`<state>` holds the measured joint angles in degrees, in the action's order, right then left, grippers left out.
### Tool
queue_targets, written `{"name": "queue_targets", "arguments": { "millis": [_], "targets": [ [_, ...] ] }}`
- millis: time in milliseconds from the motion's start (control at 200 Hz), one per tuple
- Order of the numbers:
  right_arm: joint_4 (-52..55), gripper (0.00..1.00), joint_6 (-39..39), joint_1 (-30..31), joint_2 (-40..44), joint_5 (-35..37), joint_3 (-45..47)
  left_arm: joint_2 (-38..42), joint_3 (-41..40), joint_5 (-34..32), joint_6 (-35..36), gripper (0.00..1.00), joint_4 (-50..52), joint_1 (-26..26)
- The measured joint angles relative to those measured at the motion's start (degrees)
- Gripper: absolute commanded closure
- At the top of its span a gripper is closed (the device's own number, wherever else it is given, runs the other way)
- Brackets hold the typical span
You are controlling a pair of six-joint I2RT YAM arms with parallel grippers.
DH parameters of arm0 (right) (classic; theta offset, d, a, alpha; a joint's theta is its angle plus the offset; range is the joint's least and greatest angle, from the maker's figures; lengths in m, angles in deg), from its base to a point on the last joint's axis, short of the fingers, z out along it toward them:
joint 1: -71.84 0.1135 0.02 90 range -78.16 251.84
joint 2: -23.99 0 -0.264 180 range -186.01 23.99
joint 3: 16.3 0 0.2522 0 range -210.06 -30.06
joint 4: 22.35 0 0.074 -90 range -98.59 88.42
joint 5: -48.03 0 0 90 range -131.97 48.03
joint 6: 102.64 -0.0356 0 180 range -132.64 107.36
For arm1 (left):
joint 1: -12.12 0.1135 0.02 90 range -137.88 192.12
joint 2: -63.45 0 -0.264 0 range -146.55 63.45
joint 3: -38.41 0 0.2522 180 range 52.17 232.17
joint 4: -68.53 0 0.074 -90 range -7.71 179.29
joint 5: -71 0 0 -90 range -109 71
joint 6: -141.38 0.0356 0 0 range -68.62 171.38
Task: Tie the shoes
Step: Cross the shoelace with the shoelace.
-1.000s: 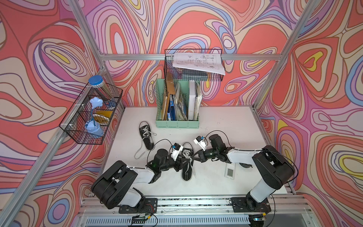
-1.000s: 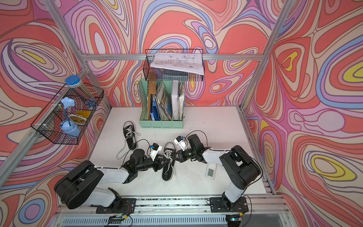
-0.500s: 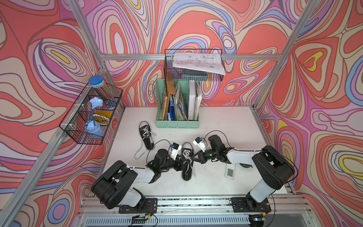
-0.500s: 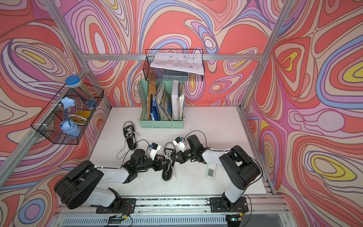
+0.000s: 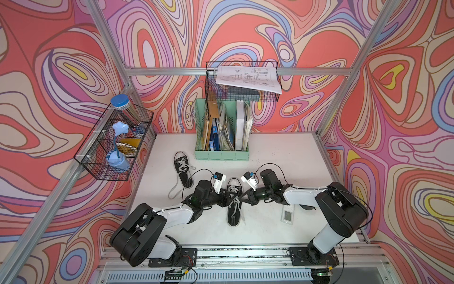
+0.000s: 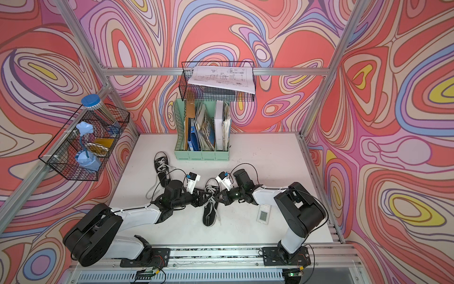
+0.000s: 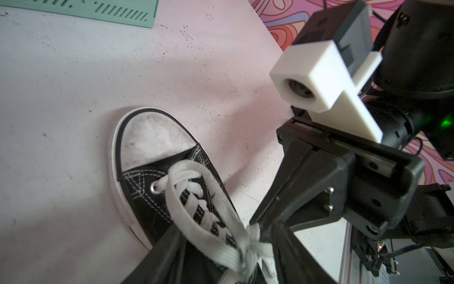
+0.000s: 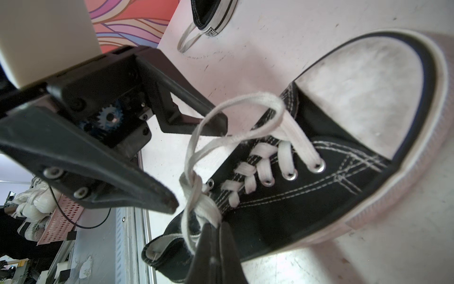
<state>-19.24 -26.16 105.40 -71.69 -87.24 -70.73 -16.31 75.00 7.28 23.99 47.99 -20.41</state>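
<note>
One of the shoes, black canvas with white laces (image 5: 233,205) (image 6: 209,211), lies mid-table between both arms. The other shoe (image 5: 182,169) (image 6: 161,167) lies further back on the left, its lace trailing loose. My left gripper (image 5: 226,198) (image 7: 228,225) is open over the near shoe's laces. A lace loop (image 7: 194,216) runs between its fingers (image 7: 167,255). My right gripper (image 5: 242,196) (image 8: 212,228) is shut on the lace (image 8: 204,209) at the crossing near the shoe's top eyelets. In the right wrist view the loop (image 8: 245,98) drapes over one left finger (image 8: 211,123).
A green file organizer (image 5: 222,137) stands at the back with a wire basket (image 5: 242,83) of papers above it. Another wire basket (image 5: 115,145) hangs on the left wall. A small white device (image 5: 287,216) lies on the table under my right arm.
The left gripper's jaws have spread wider beside the near shoe's laces. The right gripper and both shoes have stayed where they were.
</note>
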Motion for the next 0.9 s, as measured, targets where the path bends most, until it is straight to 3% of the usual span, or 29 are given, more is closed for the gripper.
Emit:
{"name": "queue_targets", "arguments": {
  "millis": [340, 761, 901],
  "targets": [
    [0.1, 1.00, 0.4, 0.4, 0.0, 0.3, 0.0, -2.2, 2.9, -1.7, 0.9, 0.64, 2.4, 0.0],
    [0.8, 1.00, -2.4, 0.5, 0.0, 2.9, 0.2, -2.9, 3.6, -1.6, 1.0, 1.00, 2.4, 0.1],
    [-0.2, 1.00, -5.1, 0.5, 0.1, 4.2, 0.8, -2.9, 3.6, -1.6, 0.9, 1.00, 2.3, 0.4]
  ]
}}
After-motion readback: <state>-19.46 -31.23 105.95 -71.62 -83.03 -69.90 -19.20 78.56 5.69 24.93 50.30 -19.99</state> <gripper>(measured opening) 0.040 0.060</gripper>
